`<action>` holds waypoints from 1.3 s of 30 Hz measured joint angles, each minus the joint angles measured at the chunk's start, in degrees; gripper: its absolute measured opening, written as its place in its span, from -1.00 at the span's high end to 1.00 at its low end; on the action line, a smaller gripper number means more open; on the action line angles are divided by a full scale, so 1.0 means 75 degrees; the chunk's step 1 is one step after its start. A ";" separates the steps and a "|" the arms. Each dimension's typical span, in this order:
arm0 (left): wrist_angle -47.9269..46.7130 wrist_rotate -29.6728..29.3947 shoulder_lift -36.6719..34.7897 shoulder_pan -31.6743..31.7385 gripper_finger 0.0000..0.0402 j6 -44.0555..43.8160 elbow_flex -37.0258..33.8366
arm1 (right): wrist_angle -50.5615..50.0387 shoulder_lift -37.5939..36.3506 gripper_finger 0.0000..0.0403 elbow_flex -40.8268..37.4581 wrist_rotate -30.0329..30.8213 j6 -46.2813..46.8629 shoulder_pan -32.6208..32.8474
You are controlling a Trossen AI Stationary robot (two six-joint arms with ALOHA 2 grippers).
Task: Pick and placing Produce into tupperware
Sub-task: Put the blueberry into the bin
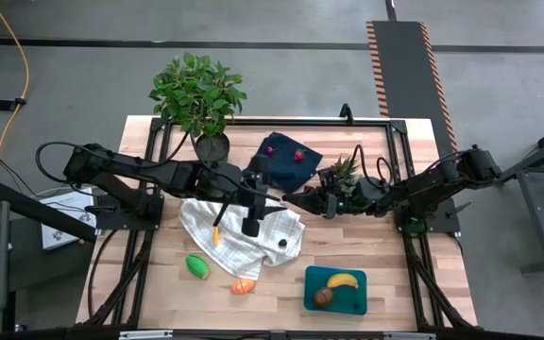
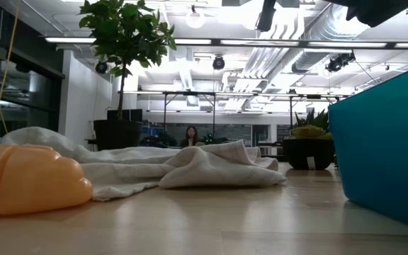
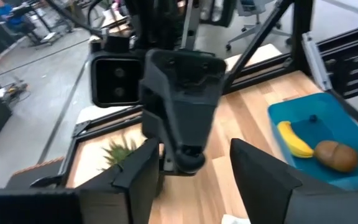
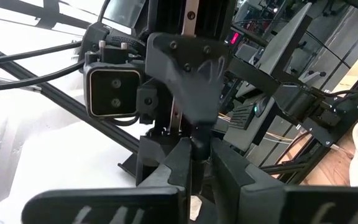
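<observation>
The left tool (image 1: 251,227) hangs over the rumpled white towel (image 1: 244,236), fingers spread partway, empty. The right tool (image 1: 302,201), pinched narrow, hovers beside it, holding nothing. A smooth teal tupperware (image 1: 348,297) near the counter's (image 1: 159,293) front edge holds a curved yellow banana (image 1: 342,280), brown round piece (image 1: 322,297) and small dark one.

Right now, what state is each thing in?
Tupperware: lidless, three pieces inside.
Banana: in the tupperware.
Brown round one: in the tupperware.
Green piece: on the table.
Orange piece: on the table.
Red berry: on navy cloth.
Left end effector: open, empty.
Right end effector: shut, empty.
</observation>
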 joint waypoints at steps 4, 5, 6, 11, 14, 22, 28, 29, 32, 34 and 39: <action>-0.0001 -0.0182 0.0000 0.0002 -0.02 0.0008 0.0000 | -0.0003 -0.0002 0.89 0.0000 -0.0003 -0.0004 0.0000; -0.0008 -0.0198 0.0000 0.0003 -0.03 0.0009 0.0000 | -0.0003 -0.0002 0.89 0.0000 -0.0002 -0.0006 0.0000; -0.0016 -0.0204 0.0000 0.0003 -0.04 0.0010 0.0000 | -0.0003 -0.0002 0.89 0.0000 -0.0005 -0.0006 0.0000; -0.0317 -0.0356 -0.0063 0.0000 -0.05 0.0001 0.0000 | -0.0009 -0.0002 0.89 0.0000 -0.0005 -0.0015 0.0000; -0.0808 -0.0528 -0.0262 0.0000 -0.03 -0.0004 0.0003 | -0.0017 -0.0002 0.89 0.0000 -0.0032 -0.0023 0.0000; -0.2634 -0.0619 -0.1132 0.0003 0.08 -0.1101 0.0003 | -0.0278 -0.0093 0.89 0.0000 -0.0592 0.0405 0.0050; -0.3895 -0.0510 -0.1402 0.0002 0.16 -0.2342 0.0003 | -0.1117 -0.0512 0.90 0.0000 -0.0708 0.0489 0.0180; -0.4069 -0.0441 -0.1405 0.0003 0.17 -0.2503 0.0003 | -0.1330 -0.0618 0.90 0.0000 -0.0705 0.0461 0.0215; -0.4503 -0.0099 -0.1405 0.0003 0.20 -0.2858 0.0003 | -0.1919 -0.1010 0.90 0.0000 -0.0686 0.0414 0.0314; -0.4663 0.0030 -0.1402 0.0000 0.21 -0.3007 0.0003 | -0.2479 -0.1235 0.90 0.0000 -0.0624 0.0408 0.0426; -0.4819 0.0087 -0.1390 -0.0003 0.23 -0.3311 -0.0082 | -0.4393 -0.1642 0.90 0.0392 -0.0462 0.0420 0.0757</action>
